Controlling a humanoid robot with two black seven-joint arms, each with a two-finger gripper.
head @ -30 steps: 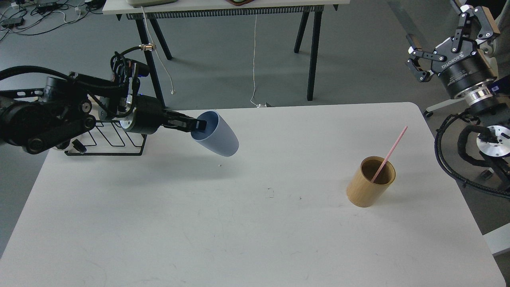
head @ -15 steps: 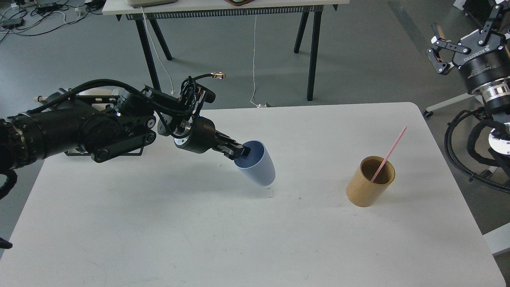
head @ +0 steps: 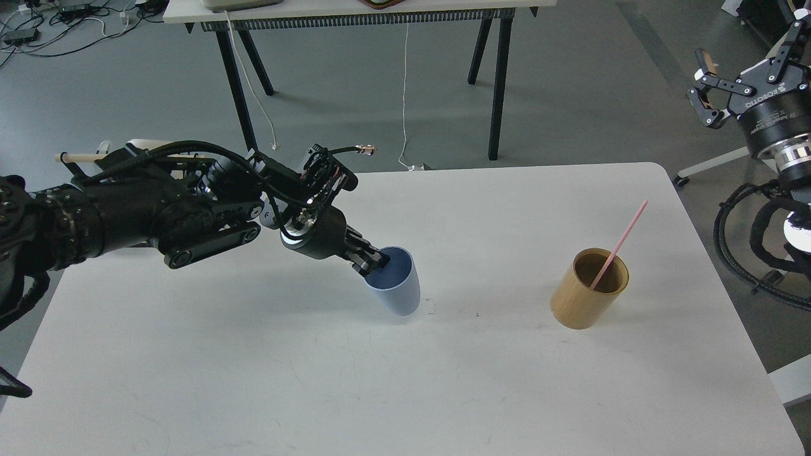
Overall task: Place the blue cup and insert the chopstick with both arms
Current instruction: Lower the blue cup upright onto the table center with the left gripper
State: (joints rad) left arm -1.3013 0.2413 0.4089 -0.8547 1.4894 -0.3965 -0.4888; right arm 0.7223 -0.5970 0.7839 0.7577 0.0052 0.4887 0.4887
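- The left pincer (head: 372,261) reaches in from the left and is clenched on the near-left rim of the cup (head: 394,284), one finger inside the mouth and one outside.
- The cup is pale blue with a darker blue inside. It sits about upright near the middle of the white surface (head: 405,380), mouth up; its base looks to be on or just above the top, and which one I cannot tell.
- The left arm (head: 158,212) stretches low across the left part of the surface, cables looping over its wrist.
- The right pincer (head: 744,73) hangs high at the right edge, off beyond the surface, well apart from everything on it. Its fingers are spread wide and hold nothing.
- The chopstick (head: 618,246), a thin pink stick, stands tilted in the tan holder (head: 588,290), its lower end inside and its top leaning up to the right, past the rim.
- The holder stands upright on the right part of the surface, well apart from the cup.
- A pale rod (head: 79,156) shows behind the left arm at the far left edge.
- A dark-legged table (head: 355,12) stands on the grey floor beyond.
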